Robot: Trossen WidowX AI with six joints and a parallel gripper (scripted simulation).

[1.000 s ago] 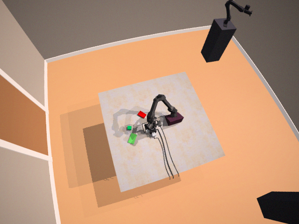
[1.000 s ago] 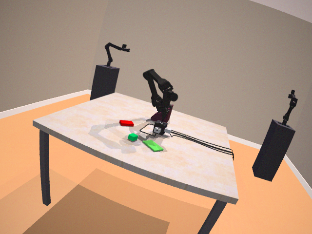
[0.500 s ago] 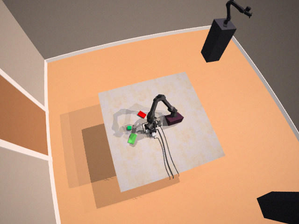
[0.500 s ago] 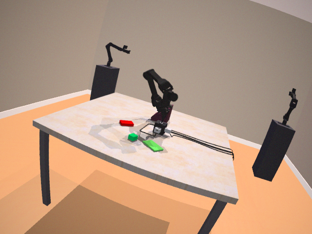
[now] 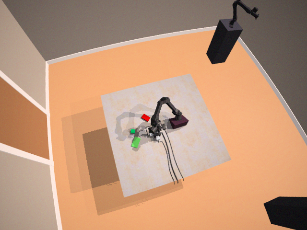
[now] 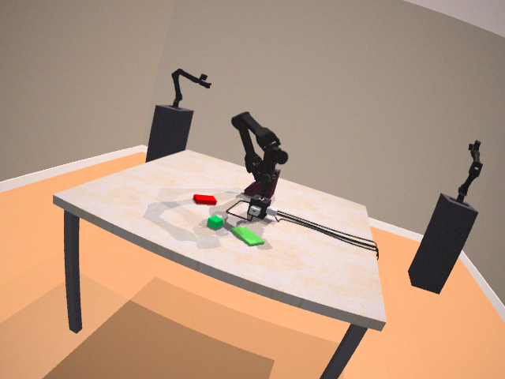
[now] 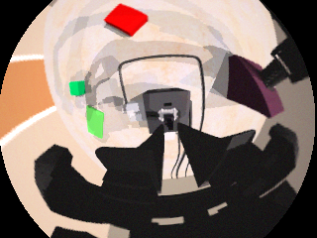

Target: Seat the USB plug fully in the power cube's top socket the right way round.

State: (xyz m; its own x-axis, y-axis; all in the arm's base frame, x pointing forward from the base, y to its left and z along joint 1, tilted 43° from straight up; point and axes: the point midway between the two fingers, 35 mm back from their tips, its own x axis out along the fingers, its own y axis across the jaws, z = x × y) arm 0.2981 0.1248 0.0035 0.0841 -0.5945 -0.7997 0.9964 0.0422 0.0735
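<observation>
Black fingers of the gripper [image 5: 156,133] [image 6: 263,197] [image 7: 170,127] are held a little apart just over the power cube [image 5: 155,136] [image 6: 253,201] [image 7: 154,101], with nothing seen to be gripped. The arm [image 5: 171,106] [image 6: 256,125] is folded above it. The cube is set well inside the edges of the table [image 5: 198,148] [image 6: 318,277], and open room is left between it and the front edge. Dark cables [image 5: 167,151] [image 6: 326,230] are led away from the cube and over one side edge; another is looped around it. Near the looped side, a red block [image 5: 145,117] [image 6: 204,199] [image 7: 127,20], a green cube [image 5: 133,131] [image 6: 215,222] [image 7: 77,88] and a light green slab [image 5: 135,142] [image 6: 247,235] [image 7: 95,122] are found, all well inside the edges. White plugs [image 6: 255,211] [image 7: 133,111] are seen at the cube's sides. In its top socket, the USB plug [image 7: 168,117] is placed under the fingertips; its depth and orientation cannot be told.
</observation>
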